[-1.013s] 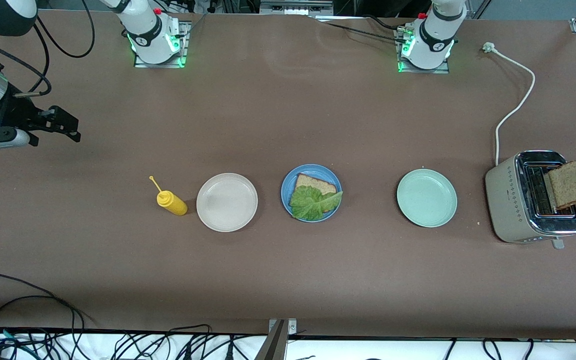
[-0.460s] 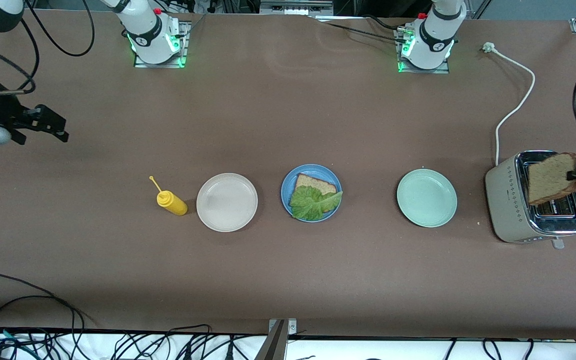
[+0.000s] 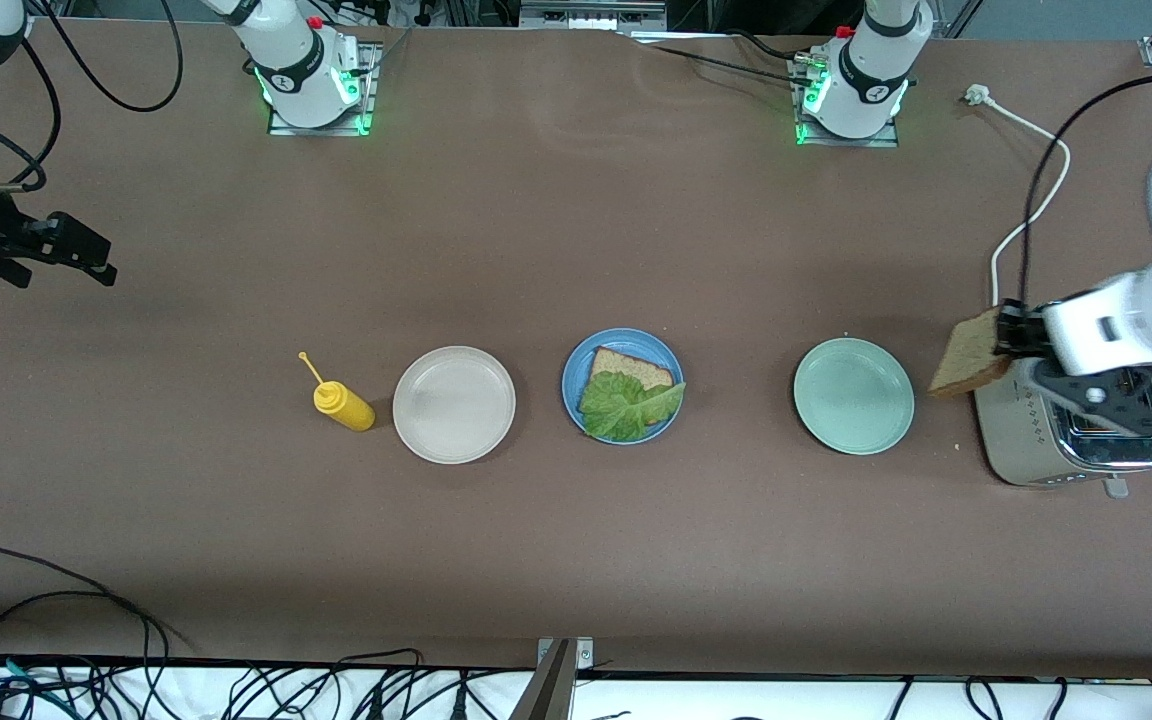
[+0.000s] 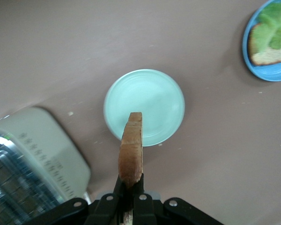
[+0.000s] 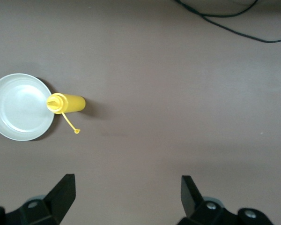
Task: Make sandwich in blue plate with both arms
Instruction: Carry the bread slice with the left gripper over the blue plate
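Front view shows bare table between the mint plate (image 3: 853, 395) and the toaster (image 3: 1066, 420). The left tool (image 3: 1008, 330), clamped on a bread slice (image 3: 971, 353), has swung from over the toaster toward the mint plate. The blue plate (image 3: 581, 368) holds bread and lettuce (image 3: 626, 405). The right tool (image 3: 86, 258) waits spread wide, having drifted toward the table's edge.

- Brown matte table (image 3: 576, 230) fills the scene, evenly lit.
- Black cables (image 3: 56, 620) tangle along its near edge, over a white strip.
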Tool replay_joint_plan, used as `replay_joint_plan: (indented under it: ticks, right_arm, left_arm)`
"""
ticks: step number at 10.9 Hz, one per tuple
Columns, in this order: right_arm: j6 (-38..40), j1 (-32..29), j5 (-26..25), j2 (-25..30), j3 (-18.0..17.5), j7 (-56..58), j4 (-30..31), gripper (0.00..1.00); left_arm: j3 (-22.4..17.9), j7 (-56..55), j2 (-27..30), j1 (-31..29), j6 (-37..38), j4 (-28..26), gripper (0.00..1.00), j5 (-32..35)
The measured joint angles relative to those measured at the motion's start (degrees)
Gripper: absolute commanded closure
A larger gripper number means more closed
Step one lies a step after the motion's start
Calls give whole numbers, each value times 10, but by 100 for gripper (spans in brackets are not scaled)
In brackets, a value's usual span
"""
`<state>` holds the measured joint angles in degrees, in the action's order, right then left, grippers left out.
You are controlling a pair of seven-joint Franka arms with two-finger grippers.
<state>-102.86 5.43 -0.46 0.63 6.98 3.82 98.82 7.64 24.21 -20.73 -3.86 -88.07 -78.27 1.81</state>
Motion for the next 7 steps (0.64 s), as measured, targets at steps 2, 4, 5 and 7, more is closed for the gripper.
replay_joint_plan:
  ticks: [2,4,5,7]
  right_arm:
    - [2,0,-12,0,0,0,-7,0]
    - [3,0,-13,0,0,0,-10,0]
    - [4,0,-13,0,0,0,-10,0]
    - [5,0,-13,-2,0,0,-10,0]
  left_arm:
    - [1,-28,-10,68,3,-7,100,-3]
    - [1,-61,-41,135,2,-11,100,-33]
    - [1,-85,-60,158,-11,-11,100,-67]
    - [0,-144,-88,184,-64,-11,100,-150]
